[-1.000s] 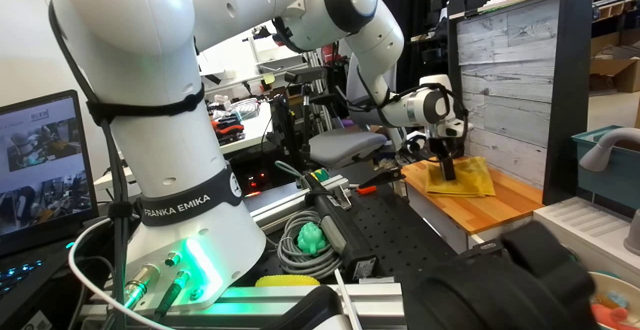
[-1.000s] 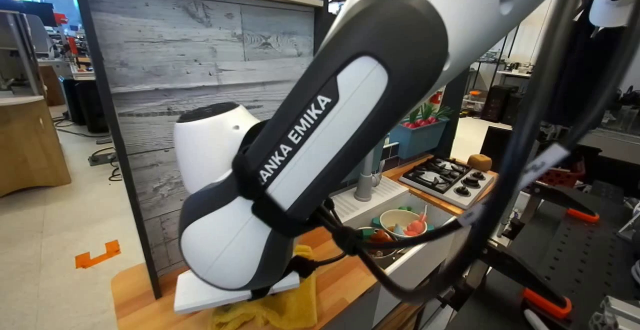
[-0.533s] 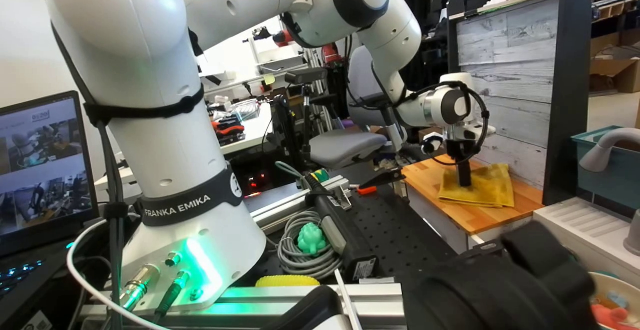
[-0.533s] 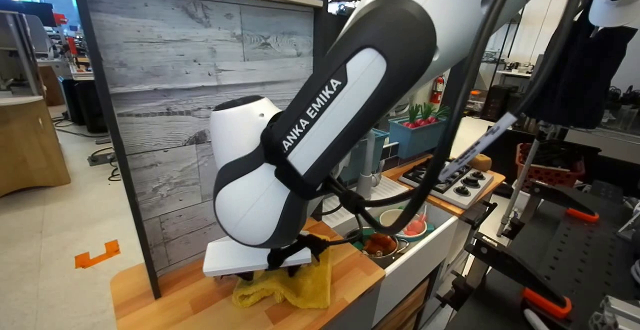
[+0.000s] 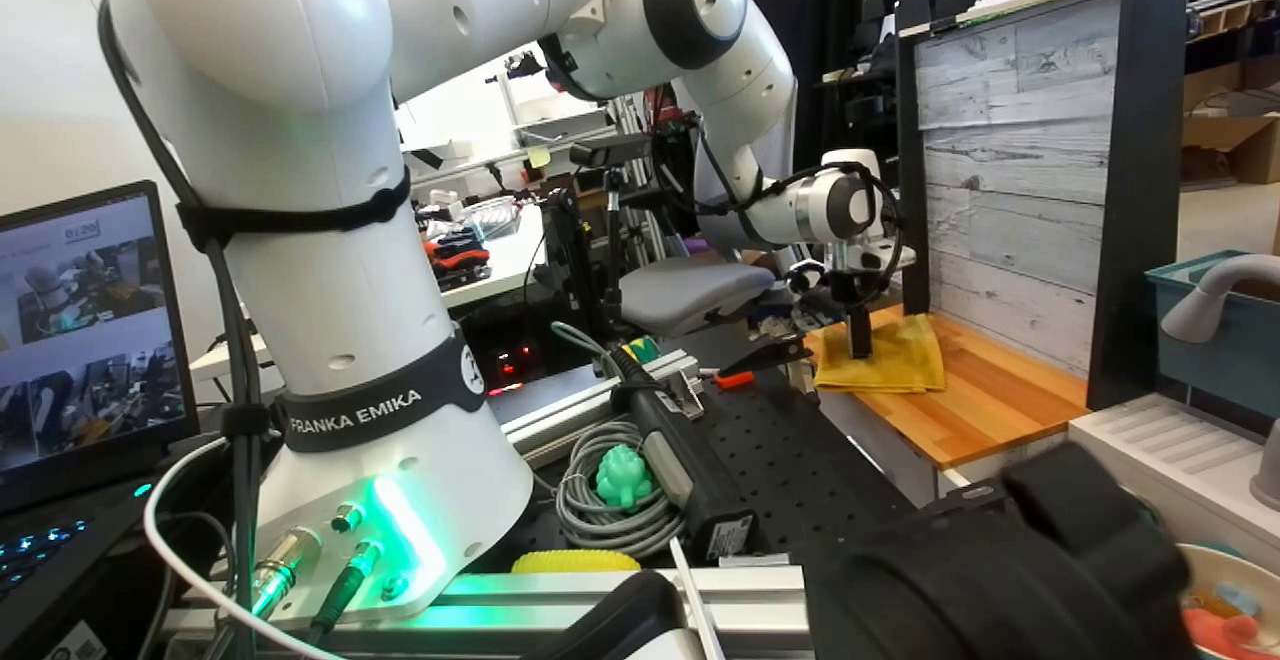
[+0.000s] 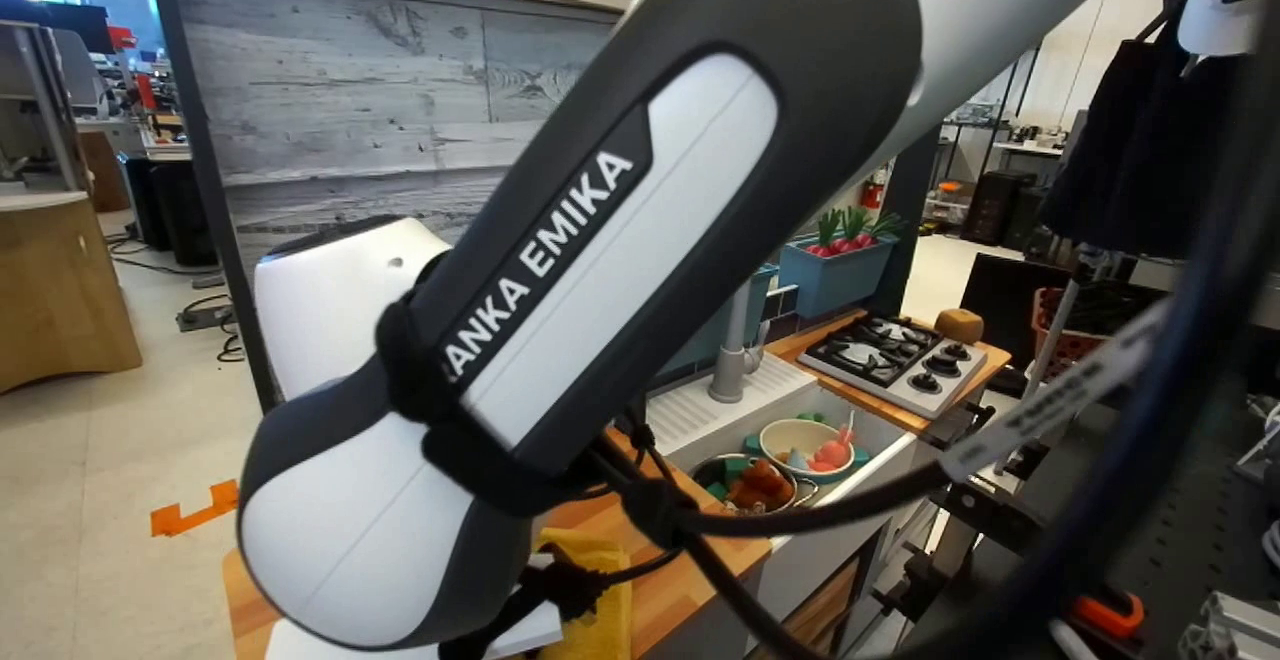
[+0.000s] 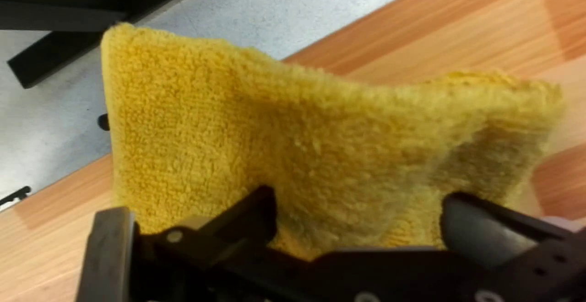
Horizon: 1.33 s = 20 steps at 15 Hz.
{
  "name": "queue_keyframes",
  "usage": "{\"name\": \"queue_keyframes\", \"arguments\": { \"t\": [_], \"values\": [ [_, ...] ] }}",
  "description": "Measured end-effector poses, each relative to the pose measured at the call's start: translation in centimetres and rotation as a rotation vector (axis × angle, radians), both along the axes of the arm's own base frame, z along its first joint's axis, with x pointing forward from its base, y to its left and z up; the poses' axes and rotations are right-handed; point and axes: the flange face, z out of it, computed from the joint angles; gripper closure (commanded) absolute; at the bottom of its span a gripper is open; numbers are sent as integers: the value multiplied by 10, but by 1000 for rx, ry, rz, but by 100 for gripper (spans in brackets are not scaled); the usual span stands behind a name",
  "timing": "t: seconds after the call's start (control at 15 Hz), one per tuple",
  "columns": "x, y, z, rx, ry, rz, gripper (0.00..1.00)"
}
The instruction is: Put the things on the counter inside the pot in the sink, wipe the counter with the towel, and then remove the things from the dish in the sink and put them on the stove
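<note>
My gripper (image 7: 359,200) presses down on the yellow towel (image 7: 169,110). Its fingers stand wide apart, open, with bunched-up towel below and between them. In an exterior view the gripper (image 5: 860,332) is upright on the towel (image 5: 910,355), near the left end of the wooden counter (image 5: 1000,380). One towel corner hangs past the counter edge in the wrist view. The pot (image 6: 792,496) in the sink (image 6: 885,430) holds an orange-brown thing (image 6: 762,486) and something green. Behind it sits a cream dish (image 6: 783,438) with pink things (image 6: 832,454) inside. The stove (image 6: 900,355) is beyond.
A grey wood-look panel (image 5: 1020,160) rises along the counter's back. The faucet (image 6: 733,370) stands behind the sink, with blue planters (image 6: 838,265) above. Arm cables (image 6: 800,525) hang across an exterior view. A black perforated table (image 5: 770,460) lies beside the arm base.
The gripper and towel first slid across the counter towards the sink, then back away from it, past where they were. The fingers have stayed apart throughout.
</note>
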Motion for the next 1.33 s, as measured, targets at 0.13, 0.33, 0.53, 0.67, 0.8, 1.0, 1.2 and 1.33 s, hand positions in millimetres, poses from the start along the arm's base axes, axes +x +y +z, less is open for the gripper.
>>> {"name": "queue_keyframes", "arguments": {
  "t": [0.13, 0.33, 0.53, 0.67, 0.8, 1.0, 1.2, 1.33],
  "values": [
    [10, -28, 0, -69, 8, -58, 0],
    [30, -92, -1, -157, 1, -170, 0],
    [41, -140, -2, -199, 23, -271, 0],
    [44, -143, -1, -176, 35, -291, 0],
    [44, -127, 0, -132, 27, -281, 0],
    [35, -62, 5, -11, -31, -211, 0],
    [15, 11, 13, 91, -76, -131, 0],
    [5, 34, 12, 115, -70, -99, 0]
  ]
}}
